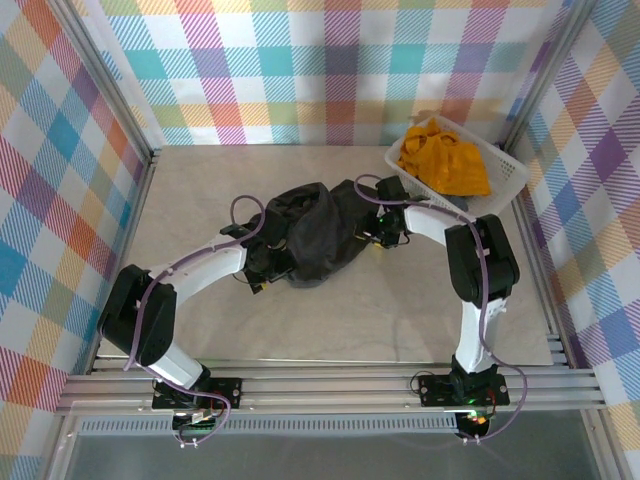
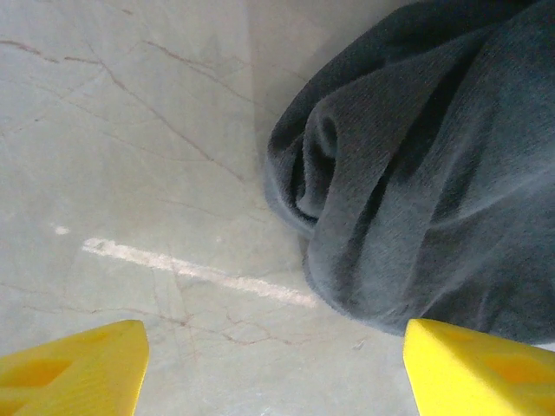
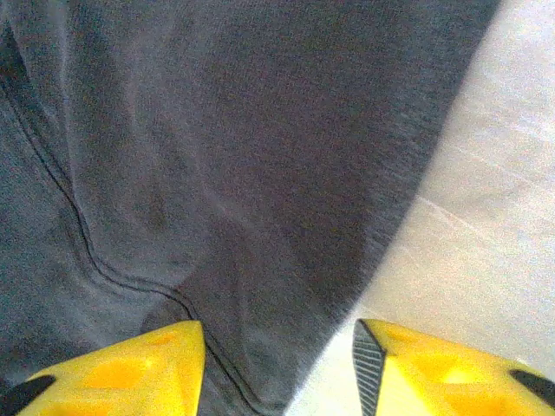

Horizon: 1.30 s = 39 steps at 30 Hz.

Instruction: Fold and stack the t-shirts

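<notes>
The t-shirts are both unfolded. The large, soft charcoal-black t-shirt (image 1: 318, 240) lies in a crumpled heap on the pale stone-patterned worktop (image 1: 200, 180).

The left jaws stand wide with nothing between them, low over bare worktop just left of that shirt. A rolled edge of the shirt lies near their right tip, and they look poised to catch it. The right jaws are narrower but apart, and they straddle the shirt's right border, with a stitched hem running into the gap. By my reading nothing is pinched yet.

The white left arm (image 1: 200, 268) and white right arm (image 1: 432, 225) flank the heap, likely so that two edges can be drawn apart and the cloth spread flat before folding.

Behind and to the right of the charcoal shirt, well apart from it, the mustard-yellow fabric t-shirt (image 1: 445, 165) sits bunched in a white plastic lattice basket (image 1: 505, 188), waiting its turn.
</notes>
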Each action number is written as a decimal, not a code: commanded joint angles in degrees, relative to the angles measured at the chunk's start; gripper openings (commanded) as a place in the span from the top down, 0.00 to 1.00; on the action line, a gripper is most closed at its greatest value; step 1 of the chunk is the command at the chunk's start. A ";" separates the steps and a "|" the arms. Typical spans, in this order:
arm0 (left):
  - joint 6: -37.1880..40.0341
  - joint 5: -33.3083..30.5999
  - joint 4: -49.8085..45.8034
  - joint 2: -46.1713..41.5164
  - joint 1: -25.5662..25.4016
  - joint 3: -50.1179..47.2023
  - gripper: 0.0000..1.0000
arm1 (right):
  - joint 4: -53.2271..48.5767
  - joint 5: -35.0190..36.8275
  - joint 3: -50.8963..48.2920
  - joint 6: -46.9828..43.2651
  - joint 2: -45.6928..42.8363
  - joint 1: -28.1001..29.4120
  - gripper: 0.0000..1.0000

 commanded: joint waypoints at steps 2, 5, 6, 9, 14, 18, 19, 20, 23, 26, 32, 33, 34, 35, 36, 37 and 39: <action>-2.71 1.56 4.65 0.40 0.81 0.03 0.23 | 1.84 -2.56 0.84 2.36 1.57 0.48 0.87; -2.77 1.68 4.89 1.12 1.59 0.72 0.25 | 2.75 -1.30 1.73 2.56 -1.19 0.48 1.00; -2.69 1.52 4.69 1.08 1.82 1.10 0.25 | 2.56 -0.46 2.05 2.37 -2.63 0.48 1.00; -1.61 0.00 3.39 0.15 1.95 2.78 0.25 | 1.65 2.24 3.07 1.91 -7.47 0.33 1.00; 2.12 -1.90 0.23 -1.30 1.95 6.29 0.26 | -0.94 5.78 7.35 -0.44 -15.83 0.20 1.00; 4.75 -2.62 -1.19 -2.10 1.95 8.84 0.27 | -4.81 6.34 14.04 -3.41 -18.59 0.18 1.00; 5.47 -2.80 -1.31 -2.21 1.95 9.49 0.27 | -5.55 6.80 15.36 -4.36 -19.08 0.23 1.00; 6.26 -2.81 -1.31 -2.30 1.90 9.90 0.27 | -6.24 7.21 16.39 -5.04 -19.53 0.21 1.00; 8.71 -2.91 -1.57 -2.03 1.67 12.15 0.26 | -8.48 9.66 19.74 -7.61 -21.11 0.17 1.00; 10.61 -2.84 -1.50 -1.28 0.95 14.17 0.25 | -10.47 11.46 21.99 -9.40 -22.53 0.10 1.00; 13.97 -2.17 -0.21 1.82 -2.88 18.45 0.22 | -13.10 12.00 23.31 -12.02 -23.96 0.14 1.00; 14.23 -2.28 -0.61 2.61 -3.49 18.94 0.22 | -13.48 12.45 22.95 -12.08 -24.13 0.07 1.00; 14.48 -2.51 -1.14 3.44 -4.15 19.36 0.22 | -13.64 12.78 22.26 -12.04 -24.53 -0.04 1.00; 14.55 -3.12 -1.70 4.05 -4.90 19.58 0.22 | -13.77 12.90 21.46 -11.87 -24.97 -0.33 1.00; 14.55 -3.40 -1.84 4.36 -5.43 19.58 0.22 | -13.88 13.12 20.72 -11.75 -25.40 -0.45 1.00; 14.45 -3.51 -1.68 4.41 -6.04 19.61 0.22 | -13.61 13.26 19.74 -11.65 -26.09 -0.55 1.00; 13.32 -3.81 -1.49 4.46 -6.53 19.77 0.22 | -13.61 13.00 18.36 -11.73 -27.21 -0.65 1.00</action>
